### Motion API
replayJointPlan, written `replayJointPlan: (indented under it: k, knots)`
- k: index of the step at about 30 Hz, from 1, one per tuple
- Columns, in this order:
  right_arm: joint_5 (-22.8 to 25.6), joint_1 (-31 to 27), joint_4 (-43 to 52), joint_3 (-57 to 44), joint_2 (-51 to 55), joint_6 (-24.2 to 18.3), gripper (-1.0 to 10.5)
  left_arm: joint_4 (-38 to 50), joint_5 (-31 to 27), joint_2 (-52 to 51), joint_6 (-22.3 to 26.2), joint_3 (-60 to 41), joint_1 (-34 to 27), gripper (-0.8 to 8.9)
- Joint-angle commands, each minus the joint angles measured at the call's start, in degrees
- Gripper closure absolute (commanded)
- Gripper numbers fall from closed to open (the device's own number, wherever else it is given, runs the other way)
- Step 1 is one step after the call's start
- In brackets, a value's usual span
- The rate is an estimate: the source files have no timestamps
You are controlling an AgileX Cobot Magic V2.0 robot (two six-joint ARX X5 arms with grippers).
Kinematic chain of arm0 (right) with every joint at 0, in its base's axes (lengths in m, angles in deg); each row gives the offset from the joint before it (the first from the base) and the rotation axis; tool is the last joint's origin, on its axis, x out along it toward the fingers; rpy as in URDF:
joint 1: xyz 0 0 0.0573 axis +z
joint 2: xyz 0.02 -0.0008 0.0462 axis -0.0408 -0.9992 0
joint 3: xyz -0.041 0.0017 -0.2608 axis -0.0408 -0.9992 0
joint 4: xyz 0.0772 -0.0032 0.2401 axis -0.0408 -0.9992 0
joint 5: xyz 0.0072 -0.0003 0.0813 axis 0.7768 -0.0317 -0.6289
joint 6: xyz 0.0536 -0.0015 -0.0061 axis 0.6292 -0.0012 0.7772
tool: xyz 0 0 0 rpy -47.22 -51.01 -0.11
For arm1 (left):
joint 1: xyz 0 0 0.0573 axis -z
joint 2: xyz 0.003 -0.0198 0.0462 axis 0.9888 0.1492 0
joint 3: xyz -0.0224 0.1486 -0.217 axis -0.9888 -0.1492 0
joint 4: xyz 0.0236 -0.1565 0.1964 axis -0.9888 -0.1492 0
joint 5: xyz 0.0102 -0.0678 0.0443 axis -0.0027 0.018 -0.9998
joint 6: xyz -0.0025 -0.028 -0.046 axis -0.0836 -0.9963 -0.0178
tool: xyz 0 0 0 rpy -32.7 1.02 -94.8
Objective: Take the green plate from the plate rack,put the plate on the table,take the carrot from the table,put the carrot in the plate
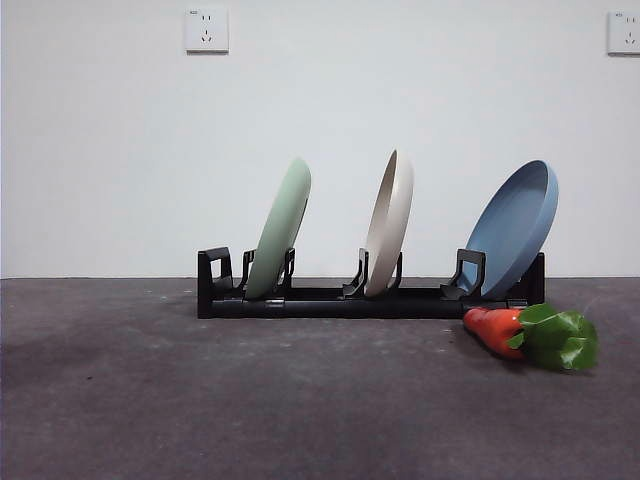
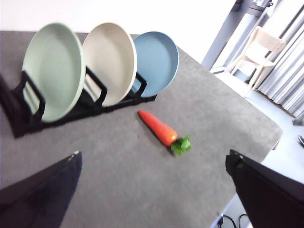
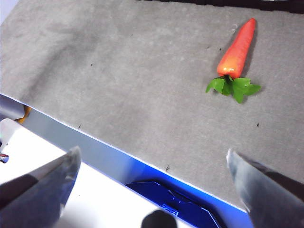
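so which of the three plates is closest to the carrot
The blue plate, at the end of the plate rack beside the carrot. The cream plate sits mid-rack, the green plate at the far end.

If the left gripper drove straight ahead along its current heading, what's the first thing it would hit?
Probably bare table first. The left gripper hangs open, angled down; the carrot lies just beyond, the plate rack further off. Depth is uncertain.

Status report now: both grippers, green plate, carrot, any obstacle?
Left gripper and right gripper open, empty. Green plate in plate rack, end slot. Carrot on table. Nothing in the way.
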Motion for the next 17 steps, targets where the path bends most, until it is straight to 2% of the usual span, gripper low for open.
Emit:
replayJointPlan:
  k: [1,9,17]
  knots:
    - [-0.02,0.13,0.39,0.13,-0.72,0.11,2.9,5.09,-2.29,5.99,-0.46,1.92,2.23,2.56]
    - [-0.02,0.13,0.39,0.13,-2.78,0.13,2.9,15.08,-10.64,27.47,0.44,12.87,9.94,2.56]
    - [-0.02,0.13,0.37,0.13,-3.48,0.17,2.9,17.59,-19.52,47.08,5.68,26.32,15.08,2.56]
